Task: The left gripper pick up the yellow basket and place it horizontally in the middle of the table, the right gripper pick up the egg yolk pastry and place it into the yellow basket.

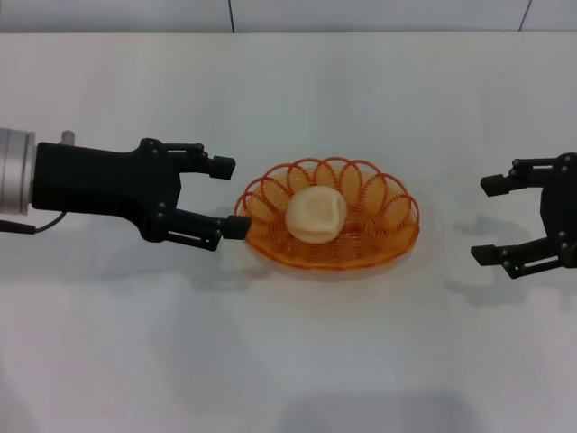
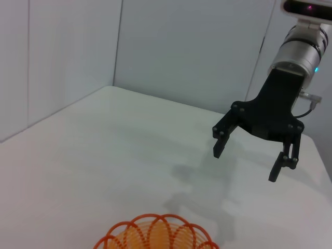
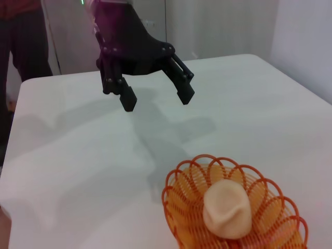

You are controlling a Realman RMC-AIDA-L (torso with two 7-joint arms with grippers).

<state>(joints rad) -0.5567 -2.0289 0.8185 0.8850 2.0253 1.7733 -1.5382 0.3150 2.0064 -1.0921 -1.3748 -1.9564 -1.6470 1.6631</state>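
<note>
The egg yolk pastry (image 1: 316,215) sits inside the yellow basket (image 1: 394,242) mid-table (image 1: 288,361). The left gripper (image 1: 227,196), at nine o'clock, and the right gripper (image 1: 485,219), at three, both gape empty.

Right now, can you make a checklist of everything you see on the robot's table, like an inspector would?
Surface: white table, flat and plain.
Job's things: yellow basket sits flat near the middle of the table; egg yolk pastry lies inside it.
Clutter: nothing seen.
Grippers: left gripper is open, beside the basket's left rim with its lower jaw tip close to the rim, holding nothing. Right gripper is open and empty, off to the basket's right, well apart from it.
Cables: a thin dark cable hangs under the left arm near its silver segment.
Surroundings: pale wall panels behind the table; a person in dark clothes stands past the left edge.
</note>
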